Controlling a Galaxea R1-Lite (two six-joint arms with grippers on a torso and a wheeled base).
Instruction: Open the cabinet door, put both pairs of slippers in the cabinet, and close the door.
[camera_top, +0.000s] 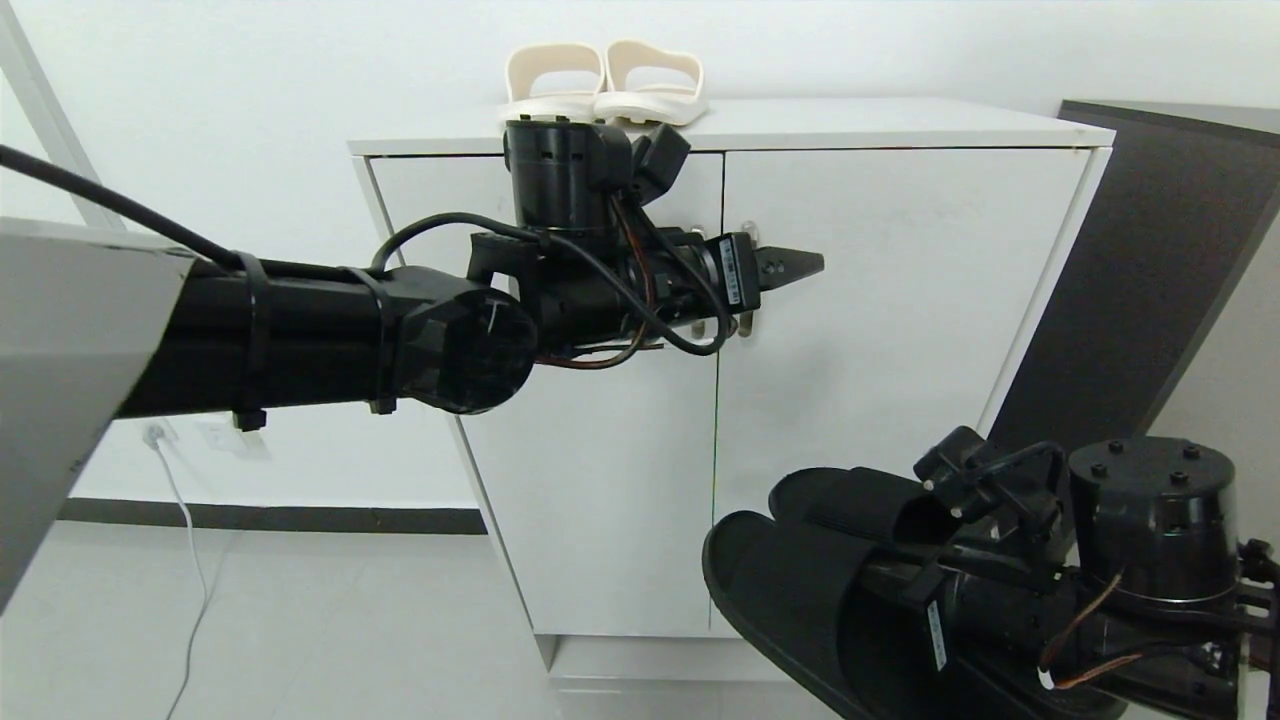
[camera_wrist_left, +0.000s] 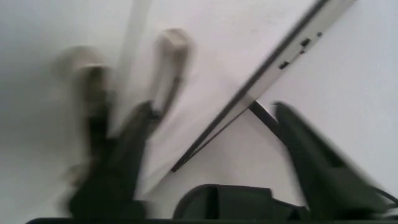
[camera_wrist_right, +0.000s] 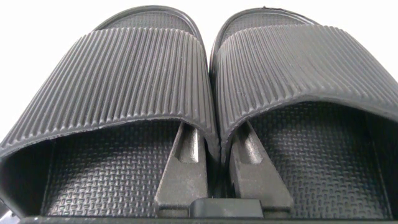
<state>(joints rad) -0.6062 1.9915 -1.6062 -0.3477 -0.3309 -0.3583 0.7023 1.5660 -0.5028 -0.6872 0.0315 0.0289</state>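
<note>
L gripper (camera_top: 788, 265) spread at door handle (camera_wrist_left: 168, 65) — centre it, clamp, pull along hinge arc. R gripper (camera_wrist_right: 217, 174) pinching black slippers (camera_wrist_right: 143, 68) — keep them clear of swing.

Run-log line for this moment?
cabinet doors shut | left gripper open at handles | right gripper holds black slippers | white slippers on cabinet top

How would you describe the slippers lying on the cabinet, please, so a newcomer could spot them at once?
Find the white two-door cabinet. On its top, at the front edge, cream slippers sit side by side. Unlike the black ribbed pair on the right end effector, they are pale.
</note>
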